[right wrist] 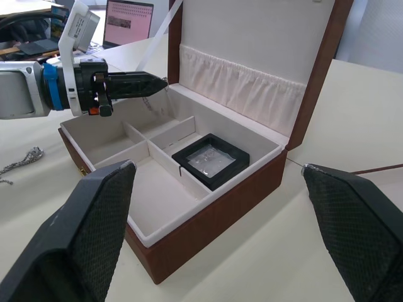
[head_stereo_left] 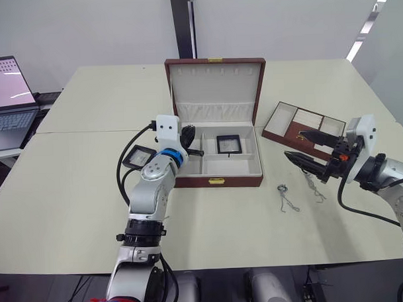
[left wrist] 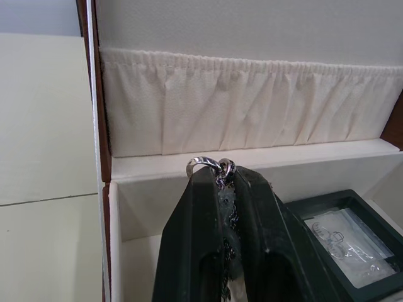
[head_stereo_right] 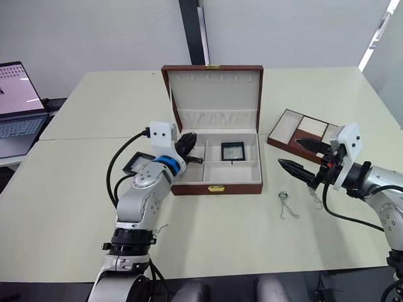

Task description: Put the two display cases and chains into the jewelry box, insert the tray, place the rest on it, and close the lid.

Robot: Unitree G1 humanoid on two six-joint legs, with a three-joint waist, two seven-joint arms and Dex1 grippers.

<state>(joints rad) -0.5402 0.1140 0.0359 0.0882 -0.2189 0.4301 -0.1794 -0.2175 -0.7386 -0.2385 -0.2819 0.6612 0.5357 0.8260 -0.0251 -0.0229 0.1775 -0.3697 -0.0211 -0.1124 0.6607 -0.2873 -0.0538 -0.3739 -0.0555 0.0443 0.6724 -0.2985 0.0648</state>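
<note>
The jewelry box (head_stereo_left: 218, 181) stands open at mid-table, its lid (head_stereo_left: 216, 91) upright. One display case (head_stereo_left: 228, 143) lies in the box's back right compartment. The other display case (head_stereo_left: 139, 156) rests on the table left of the box, behind my left arm. My left gripper (right wrist: 160, 82) hovers over the box's back left compartment, shut on a chain (left wrist: 211, 166) whose ring pokes out past the fingertips. Two more chains (head_stereo_left: 287, 198) (head_stereo_left: 314, 187) lie on the table right of the box. Above them my right gripper (head_stereo_left: 294, 145) hangs open and holds nothing. The tray (head_stereo_left: 287, 113) sits to the box's right.
A laptop (head_stereo_left: 7, 98) stands open on a side table at the far left. A seam between two table tops runs left to right behind my left arm. The table's front edge lies close to me.
</note>
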